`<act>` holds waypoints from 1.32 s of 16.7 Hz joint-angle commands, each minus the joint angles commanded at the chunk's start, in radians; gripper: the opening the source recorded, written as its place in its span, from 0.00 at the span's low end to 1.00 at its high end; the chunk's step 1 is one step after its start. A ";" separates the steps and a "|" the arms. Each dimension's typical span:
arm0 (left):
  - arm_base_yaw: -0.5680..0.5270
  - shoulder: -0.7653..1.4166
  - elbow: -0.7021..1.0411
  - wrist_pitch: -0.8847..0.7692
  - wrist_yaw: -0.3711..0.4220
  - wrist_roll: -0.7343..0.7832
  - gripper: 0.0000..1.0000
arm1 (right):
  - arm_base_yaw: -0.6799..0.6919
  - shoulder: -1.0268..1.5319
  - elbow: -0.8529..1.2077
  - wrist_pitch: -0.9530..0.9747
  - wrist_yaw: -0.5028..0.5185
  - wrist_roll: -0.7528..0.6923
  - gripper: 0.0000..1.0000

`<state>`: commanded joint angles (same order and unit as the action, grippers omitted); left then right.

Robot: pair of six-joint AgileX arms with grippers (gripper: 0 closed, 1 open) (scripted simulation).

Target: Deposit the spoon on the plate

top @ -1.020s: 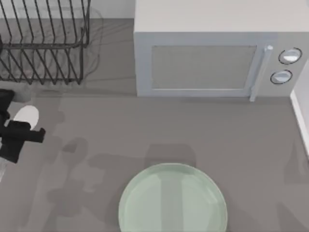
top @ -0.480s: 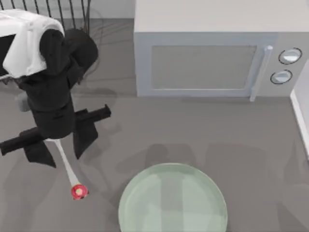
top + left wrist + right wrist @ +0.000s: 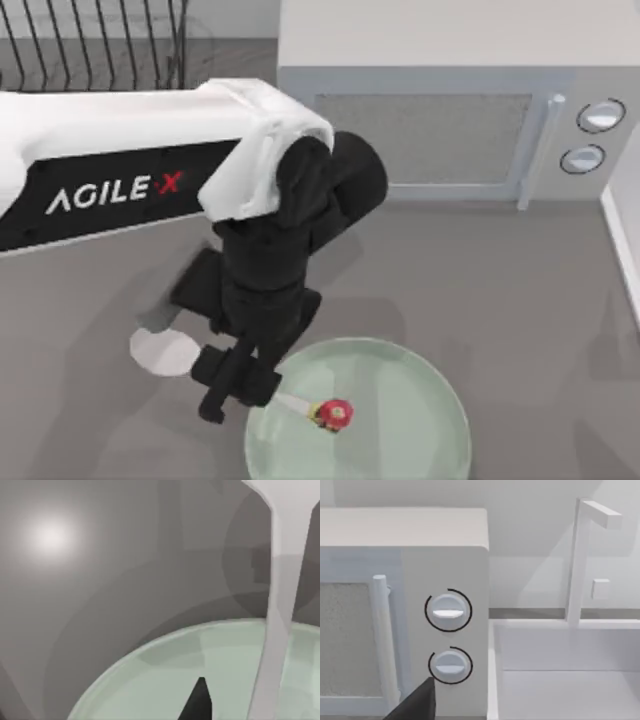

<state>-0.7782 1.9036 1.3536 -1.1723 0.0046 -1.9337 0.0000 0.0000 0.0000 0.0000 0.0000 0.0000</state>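
the plate point(image 3: 400, 420) lies on the table point(image 3: 520, 290) at the near edge of the top view, directly in front of the microwave point(image 3: 430, 110). the left claw point(image 3: 240, 385) hangs over the plate's left rim, pointing down, its black body hiding the fingertips from above. it is pinching the spoon point(image 3: 165, 352): the white oval bowl sticks out on the side away from the plate, above the bare table, while the thin handle passes through the claw and reaches in over the plate's pale green surface, ending at a small red and yellow marker point(image 3: 333, 413) near the plate's middle. in the left wrist view the spoon's pale handle point(image 3: 277, 610) crosses above the plate's rim point(image 3: 150, 642), and one dark fingertip point(image 3: 197, 700) shows against the green. whether the handle's tip touches the plate or floats just over it cannot be told.

behind the claw, the white left arm point(image 3: 130, 170) stretches from the plate toward the left side of the table. farther back stands the microwave, door shut, with two round knobs point(image 3: 600, 116) to the right of its window. a black wire rack point(image 3: 100, 40) sits well to the microwave's left. the right wrist view shows a dark sliver of the right claw point(image 3: 417, 705) before the microwave's knobs; whether it is spread or closed cannot be told.
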 joint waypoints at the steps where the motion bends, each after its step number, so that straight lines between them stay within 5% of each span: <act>1: -0.037 0.009 0.012 0.006 -0.001 -0.107 0.00 | 0.000 0.000 0.000 0.000 0.000 0.000 1.00; 5: -0.152 0.020 0.046 0.042 -0.013 -0.435 0.00 | 0.000 0.000 0.000 0.000 0.000 0.000 1.00; 9: -0.211 0.016 0.061 0.069 -0.024 -0.595 0.00 | 0.000 0.000 0.000 0.000 0.000 0.000 1.00; 22: -0.225 0.021 0.086 0.134 -0.054 -0.613 0.00 | 0.000 0.000 0.000 0.000 0.000 0.000 1.00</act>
<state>-1.0032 1.9246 1.4392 -1.0379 -0.0491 -2.5470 0.0000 0.0000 0.0000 0.0000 0.0000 0.0000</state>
